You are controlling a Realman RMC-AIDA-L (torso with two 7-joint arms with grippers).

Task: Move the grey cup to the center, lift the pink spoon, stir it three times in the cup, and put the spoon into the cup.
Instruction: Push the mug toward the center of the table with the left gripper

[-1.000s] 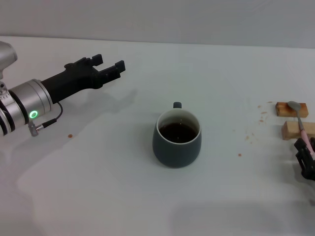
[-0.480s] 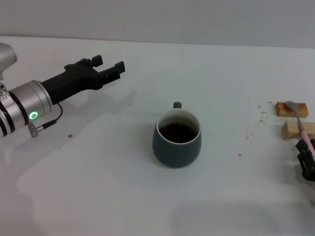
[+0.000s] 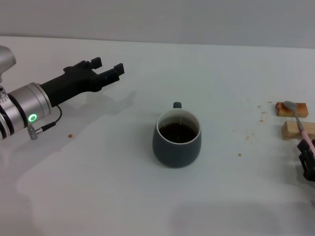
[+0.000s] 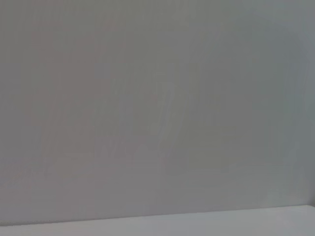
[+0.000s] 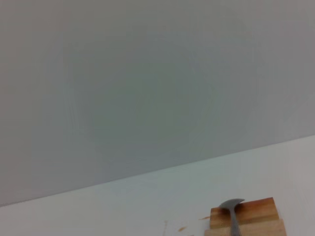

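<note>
The grey cup (image 3: 177, 139) stands upright mid-table with dark liquid inside, its small handle pointing away from me. The pink spoon (image 3: 300, 123) lies across two wooden blocks at the right edge, with its metal bowl on the far block. Its pink handle end runs into my right gripper (image 3: 308, 156), which is shut on it and partly cut off by the picture's edge. The right wrist view shows the spoon's bowl (image 5: 230, 204) on a block (image 5: 246, 216). My left gripper (image 3: 108, 66) hangs open and empty over the table's far left, well away from the cup.
The far wooden block (image 3: 288, 109) and the near wooden block (image 3: 290, 130) sit close together at the right. Small brown specks (image 3: 252, 135) dot the table beside them, and one more speck (image 3: 70, 135) lies under the left arm. A grey wall runs behind the table.
The spoon's bowl has slid slightly left on the far block while my right gripper shifted a little right and toward me. The left arm barely moved. The cup has not moved.
</note>
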